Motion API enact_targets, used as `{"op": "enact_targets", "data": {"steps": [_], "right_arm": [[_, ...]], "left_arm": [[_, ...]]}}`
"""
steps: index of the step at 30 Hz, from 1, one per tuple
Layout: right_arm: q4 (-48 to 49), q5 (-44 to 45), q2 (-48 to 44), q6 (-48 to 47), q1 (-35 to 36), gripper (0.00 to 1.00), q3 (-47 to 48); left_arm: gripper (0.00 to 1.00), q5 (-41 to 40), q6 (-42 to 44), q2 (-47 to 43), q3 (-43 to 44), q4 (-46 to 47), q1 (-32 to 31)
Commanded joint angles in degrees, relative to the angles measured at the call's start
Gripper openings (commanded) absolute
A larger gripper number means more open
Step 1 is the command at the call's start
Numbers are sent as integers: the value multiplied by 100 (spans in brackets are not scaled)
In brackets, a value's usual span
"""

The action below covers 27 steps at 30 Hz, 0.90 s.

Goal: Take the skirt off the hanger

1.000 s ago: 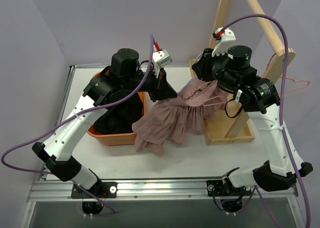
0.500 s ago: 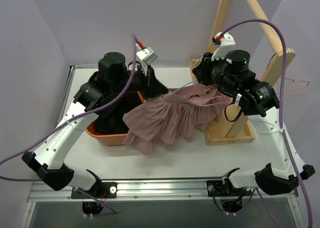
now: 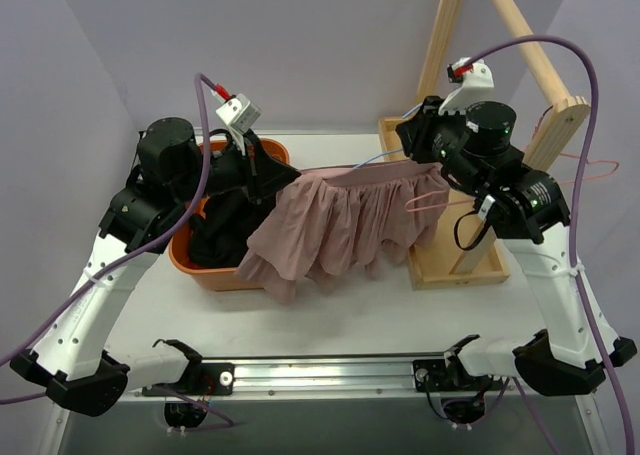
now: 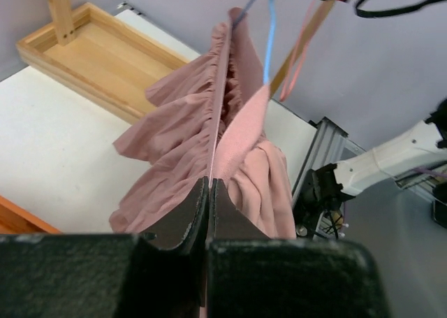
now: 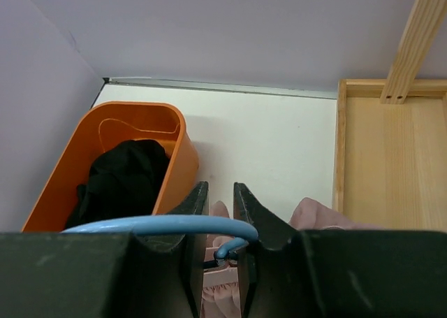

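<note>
The pink ruffled skirt point(image 3: 340, 220) hangs spread out above the table between my two grippers. My left gripper point(image 3: 272, 172) is shut on the left end of its waistband; in the left wrist view the jaws point(image 4: 209, 183) pinch the taut fabric edge of the skirt point(image 4: 237, 136). My right gripper point(image 3: 415, 143) holds the blue hanger point(image 3: 385, 157) at the skirt's right end. In the right wrist view the hanger's hook point(image 5: 167, 225) passes between the fingers point(image 5: 221, 192), with skirt point(image 5: 318, 213) fabric below.
An orange bin point(image 3: 215, 275) holding a black garment point(image 3: 220, 230) sits under my left arm. A wooden rack point(image 3: 450, 265) stands at the right, with a pink wire hanger point(image 3: 590, 170) on it. The back wall is close behind.
My left arm has pulled back to the left with the waistband, stretching the bunched skirt out wide. My right gripper has risen slightly with the hanger.
</note>
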Motion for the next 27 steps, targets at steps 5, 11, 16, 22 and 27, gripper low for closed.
{"op": "enact_targets", "data": {"steps": [5,11,16,22,27], "right_arm": [[78,916,718,-358,-148,0,375],[333,353,894,-358,-121,0,217],[316,196,920,-358,-121,0,190],[210,-16,1272,-428,-78,0,392],[333,221,1351,-446,-130,0,401]], "left_arm": [[2,1321,-472,-882,-272,1184,169],[2,1797,-929,-699,-246,1765,160],[2,1927,-1263,-513,-315,2002,143],[2,2298,-1563,-119,-263,2259,-331],[2,1885,-991,-82,1,1415,-824]]}}
